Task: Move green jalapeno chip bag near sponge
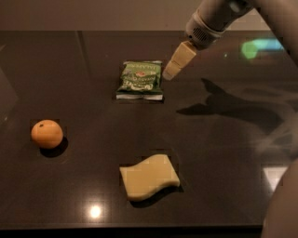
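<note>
Glossy table [223,153], crinkly foil chip bag [139,80] beside matt end effector [170,72]

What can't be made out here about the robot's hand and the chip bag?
Camera view:
- Gripper by the green jalapeno chip bag's right edge: height above it unclear from one view.
- Arm: cut off by the top edge.
- Bag lettering: too small to read.
- Pale shape, bottom right: cut off by the frame edge.
</note>
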